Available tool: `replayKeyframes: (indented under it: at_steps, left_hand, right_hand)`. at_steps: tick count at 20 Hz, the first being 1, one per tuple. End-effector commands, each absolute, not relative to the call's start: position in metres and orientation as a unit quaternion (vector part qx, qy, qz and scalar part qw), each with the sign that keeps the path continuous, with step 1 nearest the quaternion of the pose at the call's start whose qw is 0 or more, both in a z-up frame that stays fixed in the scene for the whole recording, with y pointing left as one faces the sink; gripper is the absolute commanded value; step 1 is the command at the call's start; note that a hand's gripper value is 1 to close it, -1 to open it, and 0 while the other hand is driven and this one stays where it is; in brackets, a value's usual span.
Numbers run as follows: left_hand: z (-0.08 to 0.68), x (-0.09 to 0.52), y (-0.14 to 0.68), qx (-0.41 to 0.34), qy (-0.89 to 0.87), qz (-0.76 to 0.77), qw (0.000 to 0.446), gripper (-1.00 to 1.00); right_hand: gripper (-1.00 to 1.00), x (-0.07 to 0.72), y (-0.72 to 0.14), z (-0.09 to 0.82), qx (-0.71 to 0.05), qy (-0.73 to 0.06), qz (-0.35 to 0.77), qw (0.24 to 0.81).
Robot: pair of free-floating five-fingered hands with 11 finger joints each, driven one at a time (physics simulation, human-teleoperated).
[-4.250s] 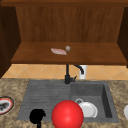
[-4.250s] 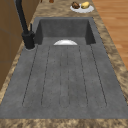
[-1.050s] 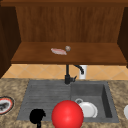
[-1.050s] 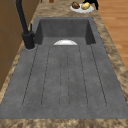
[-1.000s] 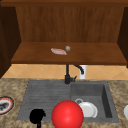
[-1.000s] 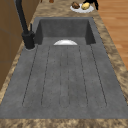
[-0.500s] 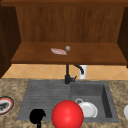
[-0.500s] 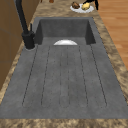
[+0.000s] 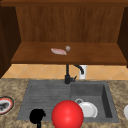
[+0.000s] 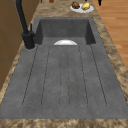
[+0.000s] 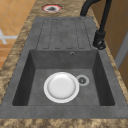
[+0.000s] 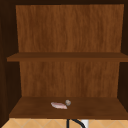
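The red ball (image 9: pixel 67 114) shows at the sink's (image 9: pixel 45 87) front edge, about where the drainboard meets the basin; whether it rests on anything cannot be told. Just beside it, toward the drainboard's front left corner, hangs the left robot hand (image 9: pixel 37 115), a black shape apart from the ball; I cannot tell if it is spread or pressed together. In the basin lies a white plate (image 9: pixel 87 109), next to the drain (image 11: pixel 82 80). The black tap (image 9: pixel 67 75) stands at the sink's back edge, with a white cup (image 9: pixel 83 72) behind it. A red-rimmed dish (image 9: pixel 5 105) sits at the desk's left edge. On the shelf (image 9: pixel 100 53) above lie a pink piece (image 9: pixel 58 51) and a small grey lump (image 9: pixel 67 48).
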State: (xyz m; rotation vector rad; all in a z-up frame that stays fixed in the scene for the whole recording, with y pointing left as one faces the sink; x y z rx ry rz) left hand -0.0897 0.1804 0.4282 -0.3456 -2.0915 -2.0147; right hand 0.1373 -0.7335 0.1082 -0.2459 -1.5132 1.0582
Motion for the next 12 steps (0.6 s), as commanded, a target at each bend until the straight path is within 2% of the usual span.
replayKeyframes:
  at_steps: [1, 6, 12]
  left_hand:
    - [0.428, -0.090, 0.180, -0.117, -0.711, -0.685, 0.108, 0.00]
    - [0.428, -0.090, 0.180, -0.117, -0.711, -0.685, 0.108, 0.00]
    - [0.428, -0.090, 0.180, -0.117, -0.711, -0.685, 0.108, 0.00]
  right_hand:
    - [-1.00, 0.124, -0.735, 0.131, -0.144, -0.650, 0.451, 0.595]
    - [-1.00, 0.106, -0.734, 0.153, -0.172, -0.651, 0.444, 0.591]
    - [-1.00, 0.081, -0.725, 0.165, -0.219, -0.663, 0.455, 0.553]
